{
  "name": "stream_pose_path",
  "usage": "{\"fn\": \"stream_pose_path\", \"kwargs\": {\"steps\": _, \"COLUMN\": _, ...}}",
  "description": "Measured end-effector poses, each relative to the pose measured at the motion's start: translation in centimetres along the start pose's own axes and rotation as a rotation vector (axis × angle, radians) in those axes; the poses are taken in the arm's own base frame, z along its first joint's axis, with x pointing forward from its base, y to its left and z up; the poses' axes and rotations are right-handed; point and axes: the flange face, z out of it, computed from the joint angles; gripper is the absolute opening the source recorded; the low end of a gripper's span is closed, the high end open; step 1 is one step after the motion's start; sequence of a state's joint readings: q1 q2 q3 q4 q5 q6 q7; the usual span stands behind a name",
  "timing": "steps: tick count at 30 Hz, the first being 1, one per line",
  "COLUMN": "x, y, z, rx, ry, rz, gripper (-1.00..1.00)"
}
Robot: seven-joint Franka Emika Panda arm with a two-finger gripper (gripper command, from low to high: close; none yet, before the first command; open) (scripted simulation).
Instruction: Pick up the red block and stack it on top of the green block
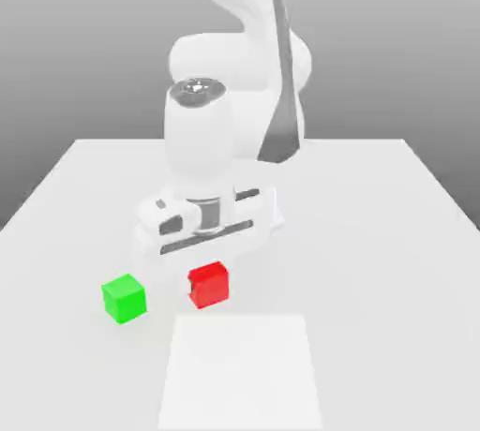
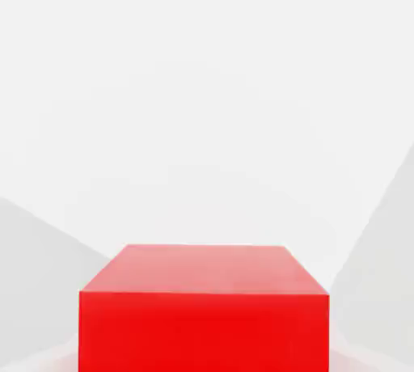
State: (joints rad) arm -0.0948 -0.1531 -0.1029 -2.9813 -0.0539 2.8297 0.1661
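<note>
The white Panda arm (image 1: 234, 54) bends low over a white table (image 1: 394, 223), its hand hanging just above the red block (image 1: 208, 285). The gripper (image 1: 207, 270) reaches down onto that cube, and its fingers are drawn together against the block's sides, clamped on it; the fingertips themselves are hidden behind the hand's body and the cube in the exterior view. The red block sits near the middle of the table's front part, and whether its base touches the surface or is slightly raised cannot be told. In the hand view the red block (image 2: 204, 314) looms close, its top face and one side face showing, with pale grey shapes at either edge of it. The green block (image 1: 124, 298) stands on the table towards the exterior view's left of the red one, near it but apart, with a clear strip of tabletop between them, and nothing rests on it. A lighter white rectangular patch (image 1: 242, 373) lies on the table in front of the two cubes, nearer the camera, just below the red block.
</note>
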Motion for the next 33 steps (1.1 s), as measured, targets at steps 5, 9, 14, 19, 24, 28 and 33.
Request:
{"fn": "stream_pose_path", "kwargs": {"steps": 5, "x": 0.8, "y": 3.1, "z": -1.5, "rx": -0.003, "ry": 0.008, "rz": 0.204, "gripper": -1.0}}
{"fn": "stream_pose_path", "kwargs": {"steps": 9, "x": 1.1, "y": 5.9, "z": -2.4, "rx": -0.003, "ry": 0.012, "rz": 0.378, "gripper": -1.0}}
{"fn": "stream_pose_path", "kwargs": {"steps": 14, "x": 0.9, "y": 9.5, "z": -3.3, "rx": -0.001, "ry": 0.01, "rz": 0.598, "gripper": -1.0}}
{"fn": "stream_pose_path", "kwargs": {"steps": 19, "x": 0.3, "y": 12.9, "z": -3.5, "rx": 0.001, "ry": 0.0, "rz": 0.811, "gripper": -1.0}}
{"fn": "stream_pose_path", "kwargs": {"steps": 24, "x": 0.6, "y": 13.2, "z": -1.9, "rx": 0.016, "ry": -0.006, "rz": 0.84, "gripper": -1.0}}
{"fn": "stream_pose_path", "kwargs": {"steps": 28, "x": 0.8, "y": 13.2, "z": 0.0, "rx": 0.019, "ry": -0.005, "rz": 0.841, "gripper": -1.0}}
{"fn": "stream_pose_path", "kwargs": {"steps": 33, "x": 0.3, "y": 13.4, "z": 2.8, "rx": 0.005, "ry": -0.002, "rz": 0.845, "gripper": 1.0}}
